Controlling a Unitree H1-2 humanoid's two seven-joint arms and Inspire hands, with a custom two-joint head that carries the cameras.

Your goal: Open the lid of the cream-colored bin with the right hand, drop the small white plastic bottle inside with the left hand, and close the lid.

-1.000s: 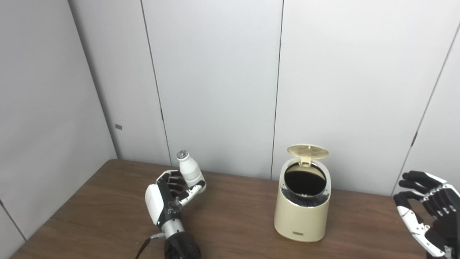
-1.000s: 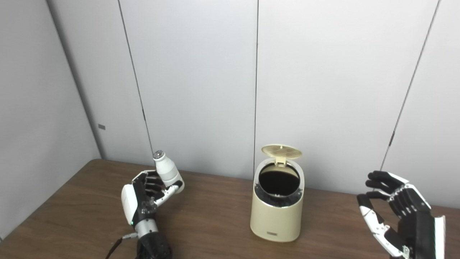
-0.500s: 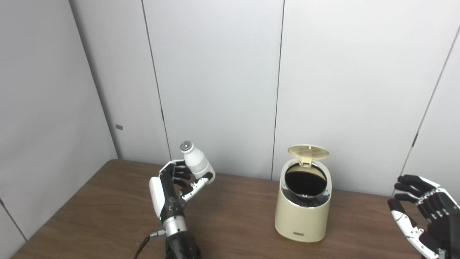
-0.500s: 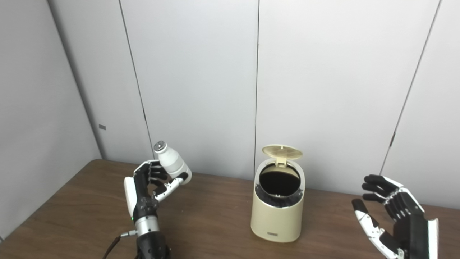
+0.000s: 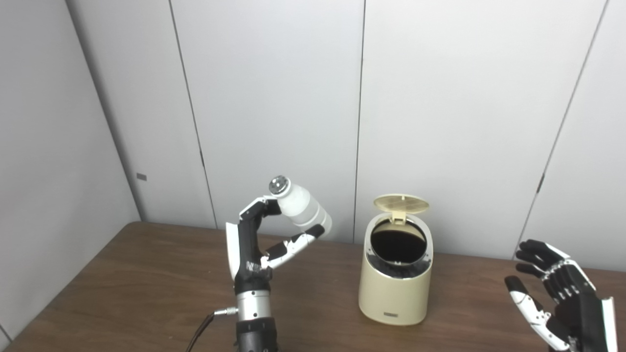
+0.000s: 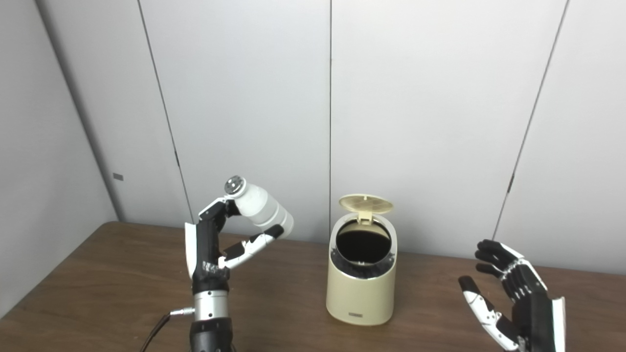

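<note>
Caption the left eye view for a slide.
Left hand holds the white bottle raised beside the cream bin, lid open; right hand waits open.

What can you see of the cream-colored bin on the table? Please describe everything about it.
The cream-colored, rounded plastic-looking bin stands upright on the brown wooden table, right of the middle. Its round lid is open, tipped back on a hinge at the rear and showing a ribbed underside. A pale ring frames the slanted opening, and the inside looks dark. A small label sits low on the front. Nothing touches the bin but the table; both hands are apart from it.
</note>
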